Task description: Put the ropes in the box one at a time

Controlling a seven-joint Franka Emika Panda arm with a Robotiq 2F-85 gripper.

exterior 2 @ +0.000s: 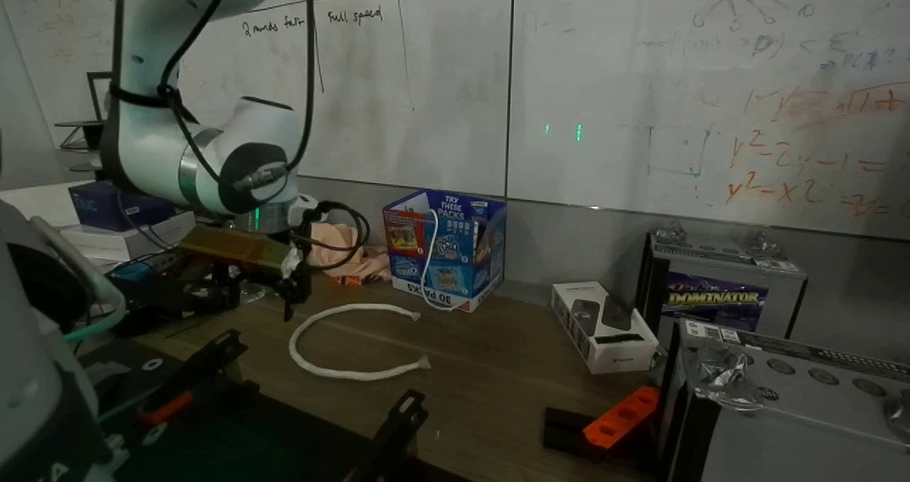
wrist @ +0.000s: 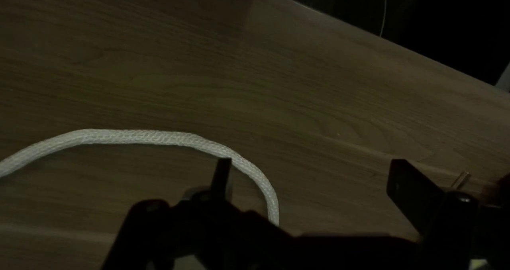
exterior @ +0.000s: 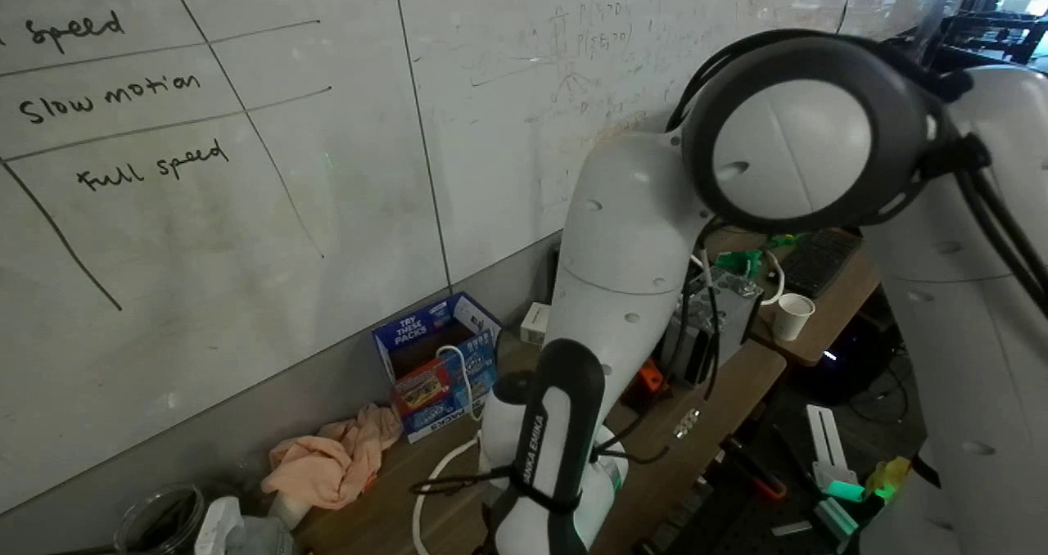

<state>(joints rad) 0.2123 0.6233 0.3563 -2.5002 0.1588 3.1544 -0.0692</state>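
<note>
A blue open-topped cardboard box stands against the wall; it also shows in an exterior view. A thin white rope hangs over the box's front edge, its lower end down by the table; it also shows in an exterior view. A thicker white rope lies in a C shape on the table in front of the box, also visible in the wrist view. My gripper is open and empty above the table, its left finger over the thicker rope's curve. In an exterior view the gripper is left of this rope.
A peach cloth lies left of the box. A white carton, an orange part and grey metal cases stand to the right. Black clamps rise at the near edge. A whiteboard backs the table.
</note>
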